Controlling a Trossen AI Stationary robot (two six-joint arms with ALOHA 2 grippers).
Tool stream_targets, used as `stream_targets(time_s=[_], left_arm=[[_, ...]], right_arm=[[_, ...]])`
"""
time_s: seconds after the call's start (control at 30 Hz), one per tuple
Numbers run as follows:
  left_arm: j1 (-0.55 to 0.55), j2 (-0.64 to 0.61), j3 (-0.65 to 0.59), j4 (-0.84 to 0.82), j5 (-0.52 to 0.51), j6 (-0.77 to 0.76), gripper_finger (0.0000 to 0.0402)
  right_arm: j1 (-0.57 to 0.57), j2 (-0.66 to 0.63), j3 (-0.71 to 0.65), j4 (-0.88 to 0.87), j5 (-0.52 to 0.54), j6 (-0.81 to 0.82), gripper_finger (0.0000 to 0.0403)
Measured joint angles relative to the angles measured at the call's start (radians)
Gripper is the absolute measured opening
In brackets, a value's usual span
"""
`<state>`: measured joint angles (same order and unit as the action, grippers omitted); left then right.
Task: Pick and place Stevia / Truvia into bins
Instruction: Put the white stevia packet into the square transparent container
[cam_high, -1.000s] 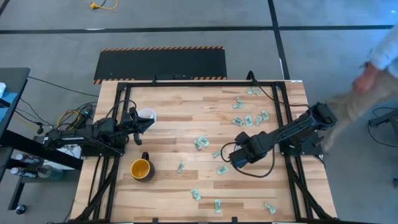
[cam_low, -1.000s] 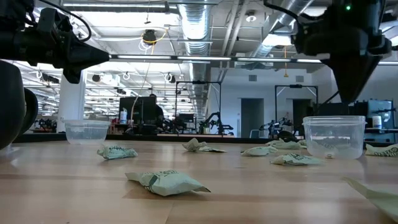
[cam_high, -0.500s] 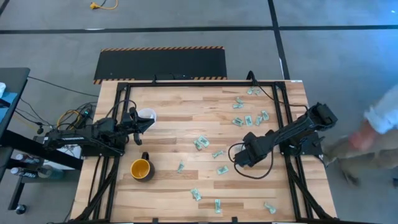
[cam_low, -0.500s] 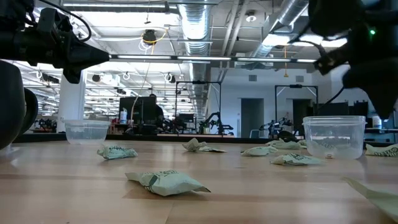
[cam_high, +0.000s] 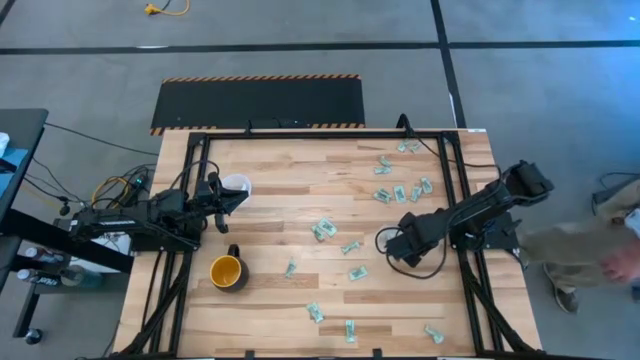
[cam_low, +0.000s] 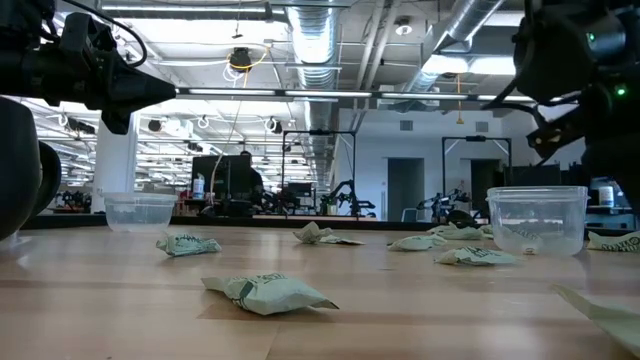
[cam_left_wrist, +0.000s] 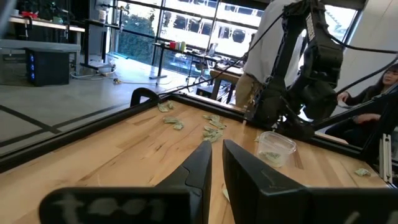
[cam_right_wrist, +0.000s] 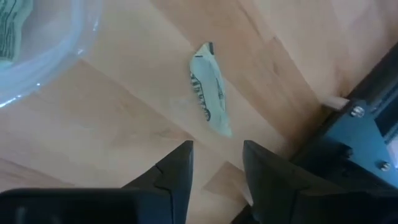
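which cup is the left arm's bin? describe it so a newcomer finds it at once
On the wooden table, go to the left side where the left gripper waits, shut. Just beyond its fingertips stands a small round clear cup. Unlike the yellow mug nearer the front edge, it is see-through and has no handle.

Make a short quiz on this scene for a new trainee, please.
1. True or false: the right gripper is holding a sachet.
2. What stands nearest the left gripper? A) yellow mug B) clear cup C) black mat
3. Fill in: the sachet ahead of the right gripper lies on the ____.
Key: 1 false, its jaws are open and empty; 2 B; 3 table.
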<state>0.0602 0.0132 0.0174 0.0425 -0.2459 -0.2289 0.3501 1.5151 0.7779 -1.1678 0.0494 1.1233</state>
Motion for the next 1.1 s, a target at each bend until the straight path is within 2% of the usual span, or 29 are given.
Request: stream_targets(time_s=[0.23,0.43,0.7,0.83,1.03,1.1], left_arm=[[0.0,0.0,0.0,0.0,0.0,0.0,0.0027],[0.0,0.0,0.0,0.0,0.0,0.0,0.0027],[0.0,0.0,0.0,0.0,0.0,0.0,0.0027],[0.0,0.0,0.0,0.0,0.0,0.0,0.0027],[0.0,0.0,0.0,0.0,0.0,0.0,0.0027],[0.0,0.0,0.0,0.0,0.0,0.0,0.0027]], right_arm=[[-0.024,-0.013,-0.051,0.04,0.001,-0.017,0.0129],[-0.045,-0.01,-0.097,0.151,0.0,-0.049,0.0123],[-0.05,-0.009,-0.098,0.155,0.002,-0.059,0.0107],[-0.049,-0.009,-0.098,0.144,0.002,-0.059,0.0083],[-0.049,-0.009,-0.098,0.125,0.012,-0.052,0.0017],[-0.047,-0.009,-0.098,0.125,0.023,-0.051,0.0006]])
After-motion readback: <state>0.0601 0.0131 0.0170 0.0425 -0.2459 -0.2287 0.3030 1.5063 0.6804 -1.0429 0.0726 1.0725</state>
